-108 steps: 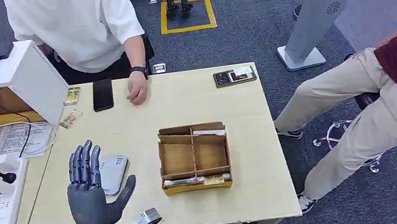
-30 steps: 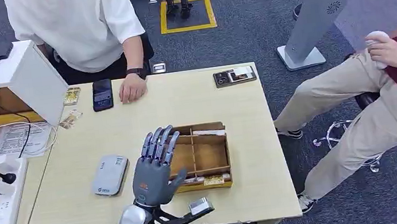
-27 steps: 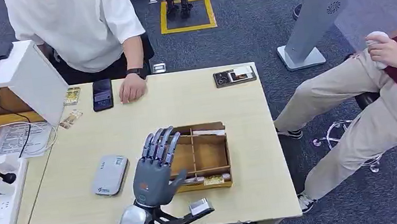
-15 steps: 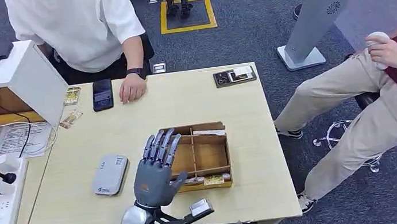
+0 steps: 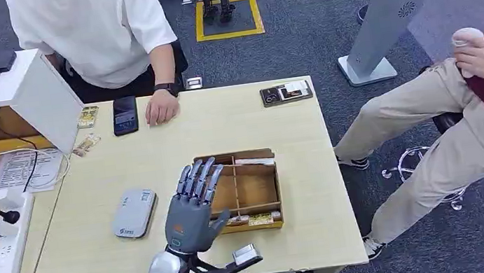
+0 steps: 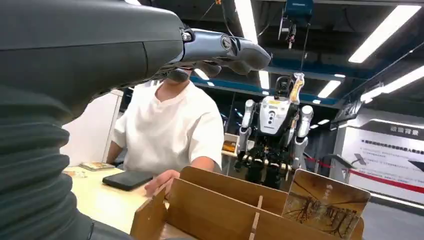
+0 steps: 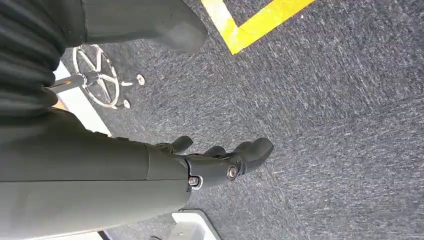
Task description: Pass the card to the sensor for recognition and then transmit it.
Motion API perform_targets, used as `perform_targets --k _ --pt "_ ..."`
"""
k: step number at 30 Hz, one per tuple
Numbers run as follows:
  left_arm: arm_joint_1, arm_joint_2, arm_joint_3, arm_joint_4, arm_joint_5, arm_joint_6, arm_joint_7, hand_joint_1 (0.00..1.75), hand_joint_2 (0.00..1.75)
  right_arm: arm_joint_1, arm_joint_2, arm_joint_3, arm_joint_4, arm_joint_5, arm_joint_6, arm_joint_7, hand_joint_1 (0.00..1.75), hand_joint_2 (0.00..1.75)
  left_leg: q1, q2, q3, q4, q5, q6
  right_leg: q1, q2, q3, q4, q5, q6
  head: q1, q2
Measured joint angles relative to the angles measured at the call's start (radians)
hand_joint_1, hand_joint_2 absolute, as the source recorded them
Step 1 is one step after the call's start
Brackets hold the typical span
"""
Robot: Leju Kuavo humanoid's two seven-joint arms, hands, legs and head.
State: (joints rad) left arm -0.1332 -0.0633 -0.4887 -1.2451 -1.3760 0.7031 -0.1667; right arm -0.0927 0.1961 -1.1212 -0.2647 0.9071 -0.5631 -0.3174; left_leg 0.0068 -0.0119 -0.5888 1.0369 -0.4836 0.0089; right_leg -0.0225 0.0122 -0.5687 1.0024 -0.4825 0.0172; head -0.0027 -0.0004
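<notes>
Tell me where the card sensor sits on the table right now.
In the head view the grey sensor lies flat on the table's near left part, just left of the raised left hand, which hovers at the cardboard box.

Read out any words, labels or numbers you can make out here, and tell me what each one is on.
No text here can be read.
Grey flat card sensor: small logo, blurred.
Picture card standing in the cardboard divider box: small characters, illegible.
White wall sign: characters too blurred.
</notes>
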Motion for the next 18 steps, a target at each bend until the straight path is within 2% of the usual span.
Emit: perform_targets --k 18 --pt "-0.005 0.0 -0.001 0.006 0.0 0.0 0.0 0.0 1.75 0.0 0.0 0.0 0.0 0.0 0.0 0.0 0.0 1.75 0.0 0.0 0.0 0.0 0.0 0.0 0.0 0.0 0.0 0.0 0.0 0.0 0.0 0.0"
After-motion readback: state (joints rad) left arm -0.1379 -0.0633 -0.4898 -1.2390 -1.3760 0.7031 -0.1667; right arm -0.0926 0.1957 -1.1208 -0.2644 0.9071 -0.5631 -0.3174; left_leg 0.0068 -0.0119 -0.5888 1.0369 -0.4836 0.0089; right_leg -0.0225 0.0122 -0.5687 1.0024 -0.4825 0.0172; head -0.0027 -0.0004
